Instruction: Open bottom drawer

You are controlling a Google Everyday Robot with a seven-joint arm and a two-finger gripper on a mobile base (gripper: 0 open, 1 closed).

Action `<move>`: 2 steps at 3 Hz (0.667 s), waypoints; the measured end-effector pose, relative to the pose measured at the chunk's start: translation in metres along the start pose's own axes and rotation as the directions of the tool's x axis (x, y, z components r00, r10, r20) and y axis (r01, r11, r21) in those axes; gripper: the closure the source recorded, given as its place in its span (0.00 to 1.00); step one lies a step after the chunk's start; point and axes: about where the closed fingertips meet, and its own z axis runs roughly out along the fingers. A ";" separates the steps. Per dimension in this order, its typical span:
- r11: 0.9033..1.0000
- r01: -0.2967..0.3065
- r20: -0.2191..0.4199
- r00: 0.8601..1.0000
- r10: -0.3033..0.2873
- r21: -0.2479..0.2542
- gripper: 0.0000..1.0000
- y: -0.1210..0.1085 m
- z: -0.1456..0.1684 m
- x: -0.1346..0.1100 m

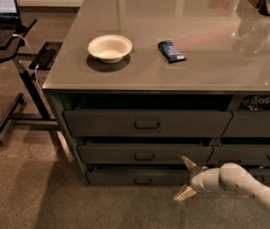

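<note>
Your gripper (179, 178), fingers spread apart, hangs to the right of the small central pull handle (143, 181) on the wide dark-grey bottom drawer (115, 176), lowest under the grey counter (139, 75). That drawer looks shut. You have the grasp and the whole pull left.

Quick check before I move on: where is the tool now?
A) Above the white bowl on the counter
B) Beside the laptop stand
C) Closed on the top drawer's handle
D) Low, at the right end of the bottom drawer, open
D: the tool hangs low in front of the right end of the bottom drawer, jaws spread, to the right of its pull handle and not gripping it.
</note>
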 end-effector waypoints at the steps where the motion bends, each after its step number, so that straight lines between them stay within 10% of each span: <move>1: 1.000 0.020 -0.003 1.000 -0.020 0.002 0.00 0.006 -0.001 -0.001; 2: 0.999 0.041 -0.038 0.998 -0.042 -0.017 0.00 0.018 0.016 0.012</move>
